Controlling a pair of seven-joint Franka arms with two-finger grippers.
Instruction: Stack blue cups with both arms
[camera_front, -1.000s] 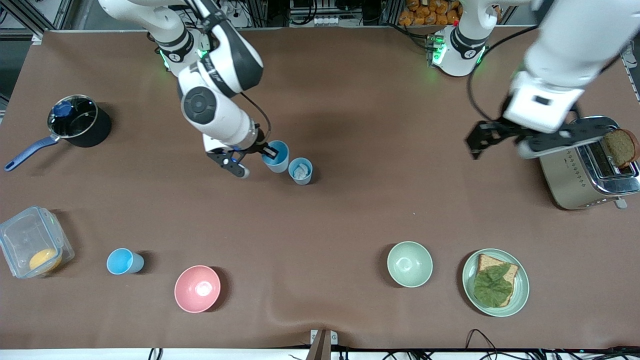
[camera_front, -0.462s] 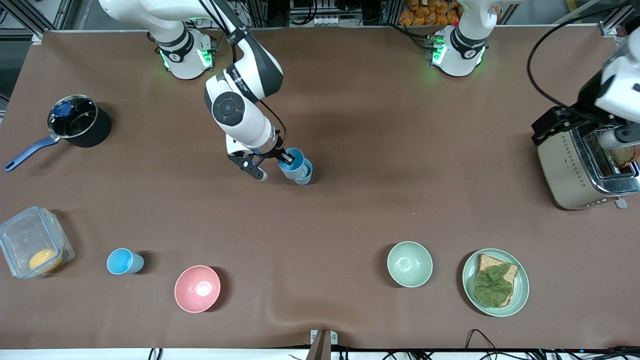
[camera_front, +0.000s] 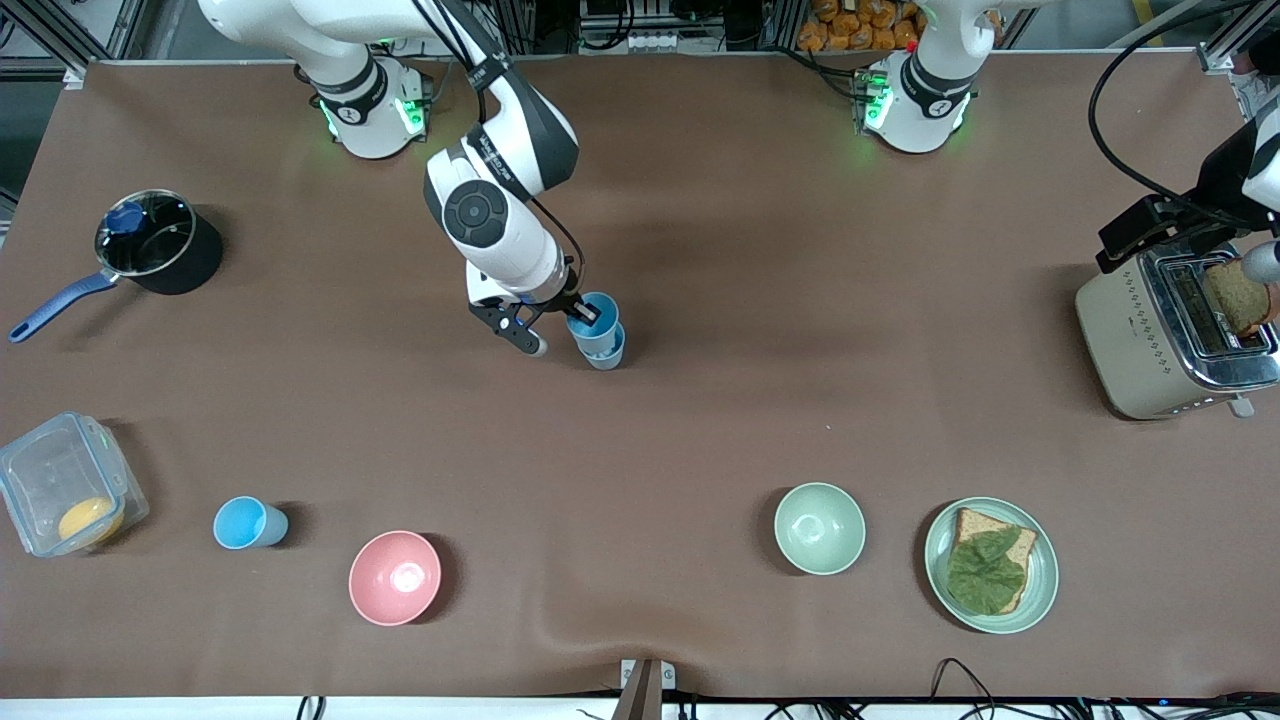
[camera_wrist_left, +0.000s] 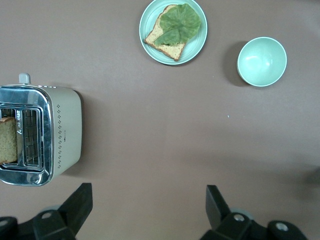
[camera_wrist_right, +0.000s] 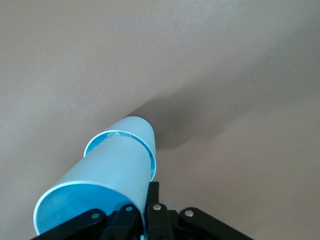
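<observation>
Bright blue cup (camera_front: 594, 316) pinched at its rim by my right gripper (camera_front: 580, 312), jaws closed on the wall, sitting partly inside the paler grey-blue cup (camera_front: 606, 352) mid-desk. Third blue cup (camera_front: 248, 523) stands alone near the pink bowl (camera_front: 395, 577). My left gripper (camera_wrist_left: 150, 210) waits over the toaster (camera_front: 1170, 335), jaws wide apart, holding nothing.

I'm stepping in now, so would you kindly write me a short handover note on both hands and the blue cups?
Right hand: shut on the rim of the held blue cup, which sits partway into the paler cup mid-table; not yet released.
Left hand: open, empty, in the air above the table beside the toaster.
Third blue cup: untouched, between the lidded container and the pink bowl.
Left: release, then stack the third cup.
</observation>
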